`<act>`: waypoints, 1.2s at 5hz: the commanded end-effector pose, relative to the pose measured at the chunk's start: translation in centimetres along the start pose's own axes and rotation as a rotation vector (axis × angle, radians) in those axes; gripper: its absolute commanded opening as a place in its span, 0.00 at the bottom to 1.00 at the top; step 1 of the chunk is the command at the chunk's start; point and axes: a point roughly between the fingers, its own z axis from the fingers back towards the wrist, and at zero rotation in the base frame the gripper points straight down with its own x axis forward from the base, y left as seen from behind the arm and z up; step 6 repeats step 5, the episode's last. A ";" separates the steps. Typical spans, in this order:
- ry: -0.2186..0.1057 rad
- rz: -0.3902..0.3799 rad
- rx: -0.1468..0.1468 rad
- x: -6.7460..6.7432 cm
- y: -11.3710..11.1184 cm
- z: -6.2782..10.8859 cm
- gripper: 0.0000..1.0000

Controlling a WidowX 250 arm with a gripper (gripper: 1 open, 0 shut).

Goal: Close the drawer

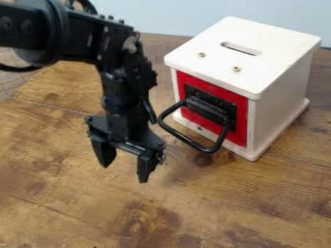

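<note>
Drawer (207,108): glossy red front, large black loop handle (195,128) hanging forward and down from it, seated in the cream-white cube cabinet (258,68) with a slotted top. You see the cabinet on the right of the scratched wooden worktop (77,208). Your black tool (124,162) points straight down, released, fingers spread and empty, just beside the handle's left edge, apparently not touching.

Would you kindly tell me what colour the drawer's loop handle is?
The handle is black, against the red drawer front; the camera view shows it.
</note>
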 end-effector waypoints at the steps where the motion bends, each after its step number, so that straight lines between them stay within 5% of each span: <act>1: -0.106 0.022 -0.020 0.9 0.4 5.1 1.00; 3: -0.122 0.094 -0.017 1.4 0.3 7.8 1.00; 5: -0.153 0.023 -0.025 -1.4 -1.4 8.4 1.00; 6: -0.153 0.023 -0.025 -1.4 -1.4 8.4 1.00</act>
